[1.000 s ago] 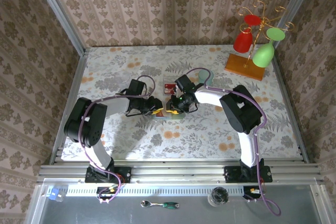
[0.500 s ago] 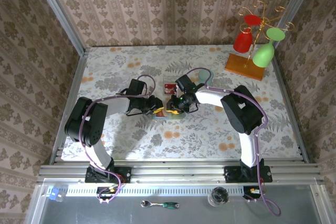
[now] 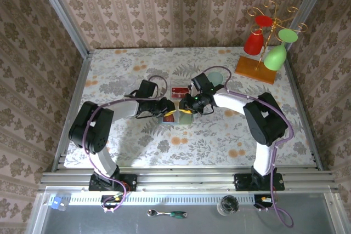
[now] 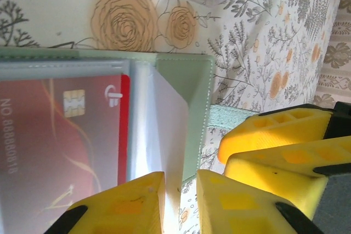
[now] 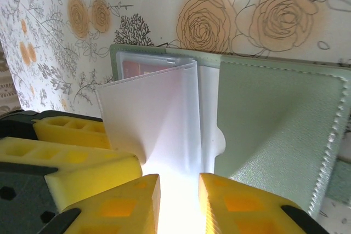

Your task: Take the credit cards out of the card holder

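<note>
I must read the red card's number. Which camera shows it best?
Left wrist: the red card lies large under its clear sleeve, chip and digits sharp. Right wrist catches a red sliver; top external makes the card holder tiny.

One card holder (image 5: 274, 119), one red card (image 4: 60, 146) inside, one teal cup (image 3: 216, 75), one red glass (image 3: 254, 43), one green glass (image 3: 275, 56).

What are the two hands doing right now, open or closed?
Left hand: part open, apparently around a clear sleeve of the wallet.
Right hand: part open, apparently around a raised clear sleeve.
</note>
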You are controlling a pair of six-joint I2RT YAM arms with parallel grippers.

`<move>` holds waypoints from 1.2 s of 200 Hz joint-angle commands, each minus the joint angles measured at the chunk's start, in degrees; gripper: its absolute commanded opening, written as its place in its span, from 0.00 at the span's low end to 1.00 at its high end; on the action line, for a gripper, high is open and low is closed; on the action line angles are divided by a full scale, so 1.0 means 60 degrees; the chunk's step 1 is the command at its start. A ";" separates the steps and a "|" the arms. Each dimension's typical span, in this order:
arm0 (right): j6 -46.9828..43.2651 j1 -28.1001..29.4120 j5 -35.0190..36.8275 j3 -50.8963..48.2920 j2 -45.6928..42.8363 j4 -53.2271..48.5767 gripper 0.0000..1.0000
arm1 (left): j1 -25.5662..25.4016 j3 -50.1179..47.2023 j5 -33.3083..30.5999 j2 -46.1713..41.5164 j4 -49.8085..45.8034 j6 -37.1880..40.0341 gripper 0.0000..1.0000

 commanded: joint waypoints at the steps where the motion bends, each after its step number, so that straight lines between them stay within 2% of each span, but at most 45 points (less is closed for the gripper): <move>1: -0.0048 -0.0127 0.0237 -0.0312 -0.0494 0.0075 0.25 | -0.0136 0.0365 0.0064 0.0301 -0.0232 -0.0077 0.22; 79: -0.0072 -0.0503 0.0353 -0.1153 -0.1189 0.0333 0.25 | -0.0549 0.0939 0.0063 0.1026 -0.0223 -0.0132 0.23; 152: -0.0119 -0.0686 0.0446 -0.1307 -0.1586 0.0121 0.25 | -0.0683 0.1513 0.0223 0.1498 -0.0061 -0.0186 0.38; 201: -0.0034 -0.0686 0.0421 -0.1249 -0.1582 0.0121 0.26 | -0.0669 0.1964 0.0403 0.1695 -0.0156 -0.0112 0.43; 240: 0.0082 -0.0660 0.0326 -0.1174 -0.1451 0.0205 0.26 | -0.0545 0.2024 0.0437 0.1657 -0.0278 0.0022 0.43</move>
